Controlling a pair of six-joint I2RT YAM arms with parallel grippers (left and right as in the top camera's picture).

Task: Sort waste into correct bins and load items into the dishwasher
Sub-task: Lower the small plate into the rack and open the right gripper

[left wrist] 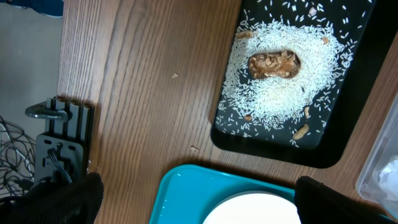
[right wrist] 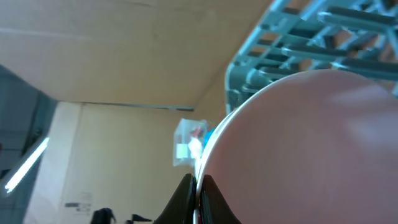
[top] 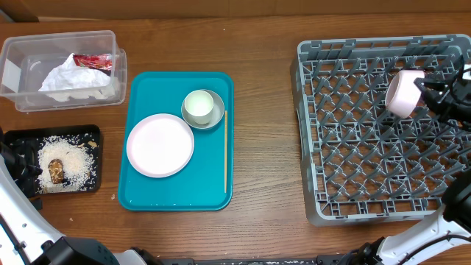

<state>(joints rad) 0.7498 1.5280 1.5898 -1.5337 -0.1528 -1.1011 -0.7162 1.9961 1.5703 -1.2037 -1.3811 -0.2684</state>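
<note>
My right gripper (top: 421,90) is shut on the rim of the small pale pink bowl (top: 401,93) and holds it on edge above the far right part of the grey dish rack (top: 316,132). In the right wrist view the fingers (right wrist: 199,190) pinch the bowl's rim (right wrist: 311,143). The large plate (top: 160,145), the greyish bowl (top: 202,107) and the thin wooden stick (top: 225,151) lie on the teal tray (top: 140,193). The napkin (top: 70,76) and red wrapper (top: 94,61) lie in the clear tub (top: 15,55). Rice and a brown lump (top: 56,171) lie in the black tray (top: 15,136). My left gripper (left wrist: 196,186) is open and empty, above the black tray.
The left arm (top: 16,168) sits at the table's left edge beside the black tray (left wrist: 348,93). Bare wooden table (top: 265,147) lies between the teal tray and the rack. A clamp (left wrist: 59,134) is fixed at the table's edge.
</note>
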